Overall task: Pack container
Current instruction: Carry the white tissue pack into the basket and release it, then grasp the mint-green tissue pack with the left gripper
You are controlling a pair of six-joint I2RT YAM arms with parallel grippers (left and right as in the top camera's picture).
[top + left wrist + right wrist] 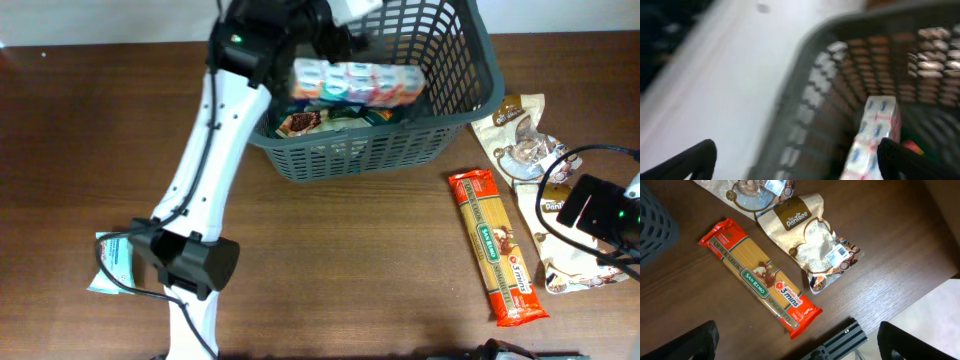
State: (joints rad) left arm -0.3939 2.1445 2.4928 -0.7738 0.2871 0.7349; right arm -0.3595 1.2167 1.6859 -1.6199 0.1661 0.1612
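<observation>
The dark grey lattice basket [482, 62] stands at the back middle of the table; its wall also shows, blurred, in the left wrist view [805, 65]. A long white, pink and blue pack [358, 83] lies across the top of its contents and shows between the jaws of my left gripper [797, 160], untouched [874, 135]. A brown packet [300, 122] and a green packet [352, 117] lie under it. My left gripper [338, 22] hovers over the basket's back left, open and empty. My right gripper [797, 340] is open and empty above the table's right side.
A red spaghetti pack [497, 247] [760, 277] lies right of the basket. A beige Pantree bag [812, 240] and a clear-windowed bag [520, 135] lie further right. A pale blue packet [115, 262] lies at the front left beside the left arm's base. The table edge [940, 305] is close.
</observation>
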